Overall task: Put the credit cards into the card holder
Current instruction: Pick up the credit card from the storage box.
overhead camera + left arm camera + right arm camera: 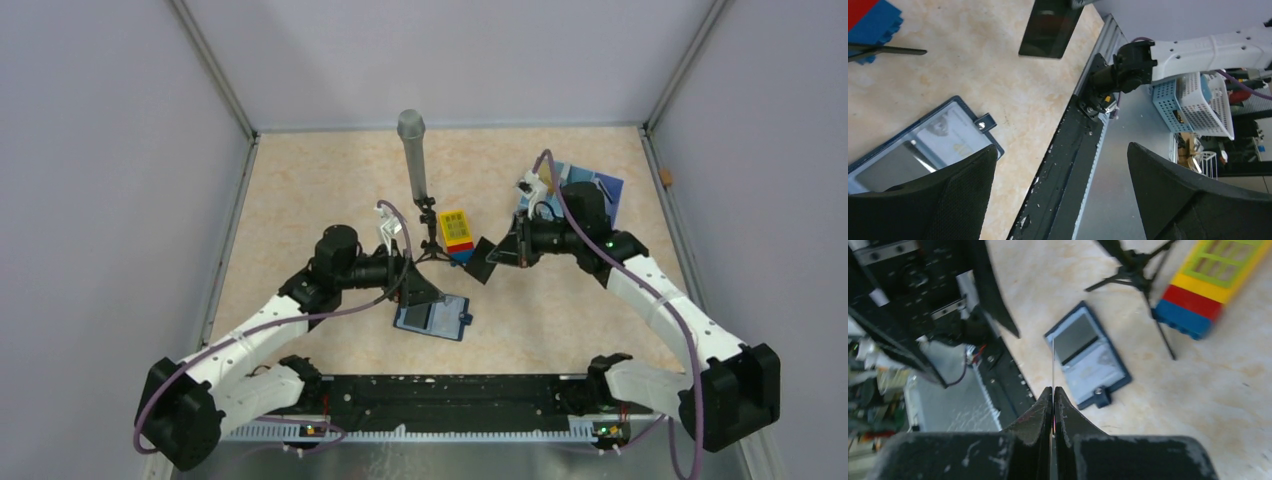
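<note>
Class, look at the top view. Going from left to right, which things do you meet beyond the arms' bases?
Microphone → brick → dark card → tray. The card holder is left out because its width overlaps both the microphone and the brick.

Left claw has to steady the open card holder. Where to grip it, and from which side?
Probably from straight above: left claw straddling the card holder across its short width, pinching the navy rims. It lies open and flat on the table, so nothing can slide under it, and the snap tab looks too small to hold by.
</note>
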Robot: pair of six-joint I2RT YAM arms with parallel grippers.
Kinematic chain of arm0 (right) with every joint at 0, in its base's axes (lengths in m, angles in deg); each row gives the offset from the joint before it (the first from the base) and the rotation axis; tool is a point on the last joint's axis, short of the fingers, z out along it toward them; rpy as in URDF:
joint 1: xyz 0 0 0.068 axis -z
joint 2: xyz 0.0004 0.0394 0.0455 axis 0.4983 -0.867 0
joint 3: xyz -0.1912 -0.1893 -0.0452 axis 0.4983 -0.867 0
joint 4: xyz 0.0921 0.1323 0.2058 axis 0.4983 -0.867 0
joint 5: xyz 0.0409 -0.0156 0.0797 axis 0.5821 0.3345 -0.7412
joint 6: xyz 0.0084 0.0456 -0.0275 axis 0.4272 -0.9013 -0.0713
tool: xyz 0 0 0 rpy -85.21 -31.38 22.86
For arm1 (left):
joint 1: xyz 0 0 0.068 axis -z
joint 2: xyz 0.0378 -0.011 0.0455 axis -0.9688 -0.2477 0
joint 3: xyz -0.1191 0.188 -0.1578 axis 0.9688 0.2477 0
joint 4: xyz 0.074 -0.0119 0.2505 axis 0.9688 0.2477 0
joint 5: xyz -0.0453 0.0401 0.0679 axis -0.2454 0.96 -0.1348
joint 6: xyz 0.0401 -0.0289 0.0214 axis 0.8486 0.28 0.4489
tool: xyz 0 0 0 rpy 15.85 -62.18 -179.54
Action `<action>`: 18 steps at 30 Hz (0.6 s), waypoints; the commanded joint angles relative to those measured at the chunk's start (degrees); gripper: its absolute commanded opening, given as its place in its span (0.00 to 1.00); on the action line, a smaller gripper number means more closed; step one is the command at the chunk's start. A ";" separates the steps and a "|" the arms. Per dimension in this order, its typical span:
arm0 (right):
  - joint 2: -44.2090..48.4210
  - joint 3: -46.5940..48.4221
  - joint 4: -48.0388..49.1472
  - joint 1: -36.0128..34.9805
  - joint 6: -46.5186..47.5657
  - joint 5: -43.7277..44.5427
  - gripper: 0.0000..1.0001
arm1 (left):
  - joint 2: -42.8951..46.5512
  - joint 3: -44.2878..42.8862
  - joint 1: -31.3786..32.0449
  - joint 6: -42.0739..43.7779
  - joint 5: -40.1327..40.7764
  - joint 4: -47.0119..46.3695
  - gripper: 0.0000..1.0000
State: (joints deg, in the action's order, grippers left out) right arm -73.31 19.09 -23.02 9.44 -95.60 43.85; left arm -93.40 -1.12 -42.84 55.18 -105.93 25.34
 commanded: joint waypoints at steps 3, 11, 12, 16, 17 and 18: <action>-2.60 0.57 11.33 -7.05 -1.81 -16.38 0.00 | -1.68 1.38 1.79 -0.70 -6.26 -8.82 0.99; -7.49 2.34 15.85 -11.49 -2.85 -21.87 0.00 | -3.50 1.95 3.38 -4.02 -13.04 -15.84 0.82; -8.00 2.47 16.41 -11.87 -3.17 -22.06 0.00 | -3.76 1.81 3.49 -4.06 -13.53 -15.86 0.73; -9.28 2.98 17.37 -12.51 -3.39 -22.85 0.00 | -4.54 1.68 3.80 -3.92 -14.43 -15.82 0.45; -9.59 3.08 17.38 -12.59 -3.44 -23.12 0.00 | -4.65 1.74 3.79 -3.92 -14.39 -15.82 0.39; -9.67 3.09 17.53 -12.68 -3.50 -23.52 0.00 | -4.84 1.85 3.79 -3.92 -14.28 -15.78 0.35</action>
State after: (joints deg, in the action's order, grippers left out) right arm -82.18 18.87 -9.65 -2.27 -99.16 23.37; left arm -97.64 0.68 -39.39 51.33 -117.87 13.49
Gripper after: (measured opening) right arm 0.004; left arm 0.419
